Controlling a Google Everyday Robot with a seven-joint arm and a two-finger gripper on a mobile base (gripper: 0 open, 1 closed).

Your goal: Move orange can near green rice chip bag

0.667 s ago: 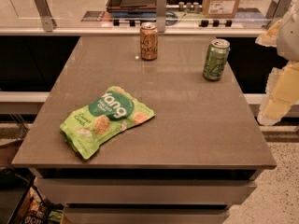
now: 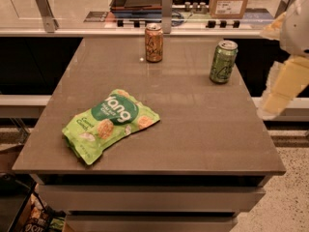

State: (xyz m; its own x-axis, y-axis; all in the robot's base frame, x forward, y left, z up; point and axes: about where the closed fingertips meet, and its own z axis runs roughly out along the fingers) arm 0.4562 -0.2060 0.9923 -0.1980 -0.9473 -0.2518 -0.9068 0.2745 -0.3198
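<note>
- While the green rice chip bag [image 2: 110,123] lies flat, printed side up, on the front-left part of the worktop [image 2: 203,139], nothing touches it.
- The orange can [image 2: 154,43] stands upright well beyond the bag and a little to its right, near the worktop's far edge.
- A green can [image 2: 223,62] stands upright far to the right of the bag, also well apart from it.
- The gripper [image 2: 282,88] hangs farther right of the bag than the green can, off the worktop's side, holding nothing visible; it is wide open.
</note>
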